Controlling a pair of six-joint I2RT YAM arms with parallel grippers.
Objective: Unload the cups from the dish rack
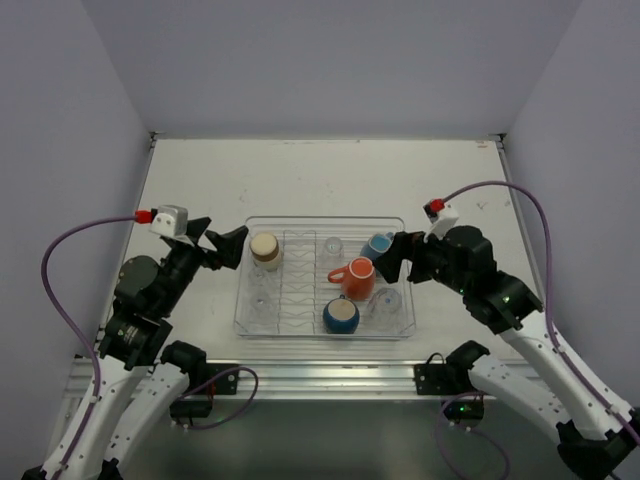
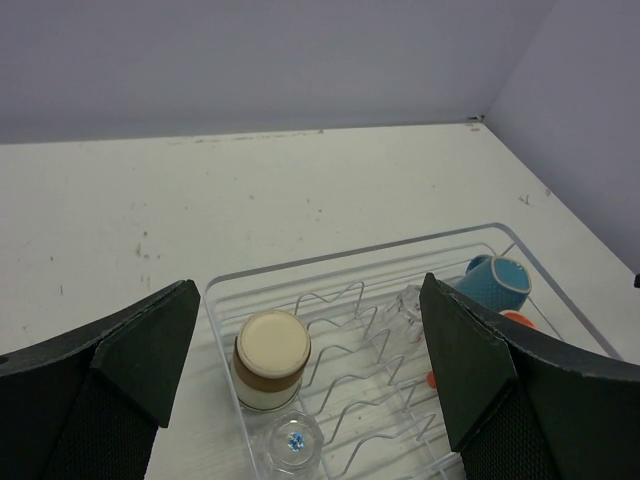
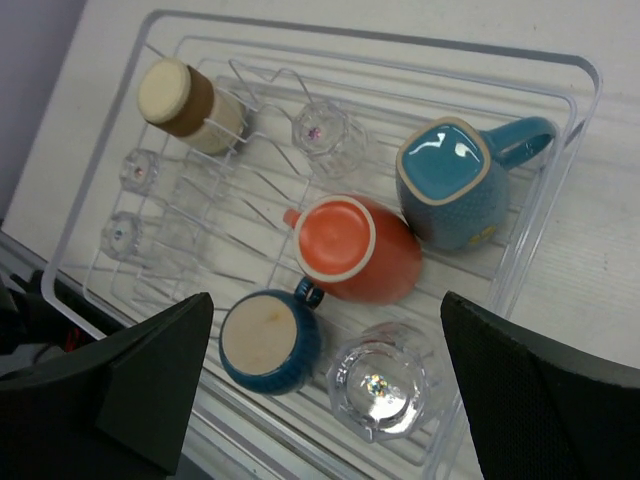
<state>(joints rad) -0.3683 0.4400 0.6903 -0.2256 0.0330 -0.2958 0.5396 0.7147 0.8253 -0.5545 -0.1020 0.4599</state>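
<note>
From above, the dish rack (image 1: pixel 325 220) sits mid-table. The left gripper (image 1: pixel 222 245) is at its nine o'clock and the right gripper (image 1: pixel 395 258) at three, both with fingers spread. Left wrist: the tan-cream cup (image 2: pixel 271 358) sits at six o'clock. Right wrist: the orange mug (image 3: pixel 355 250) is central, with the light blue mug (image 3: pixel 450 180) at two.

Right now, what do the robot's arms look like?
Both arms are white low down with black joints higher up. The left gripper and right gripper each have two broad black fingers. A purple cable loops to a small white box with a red plug on each wrist.
</note>
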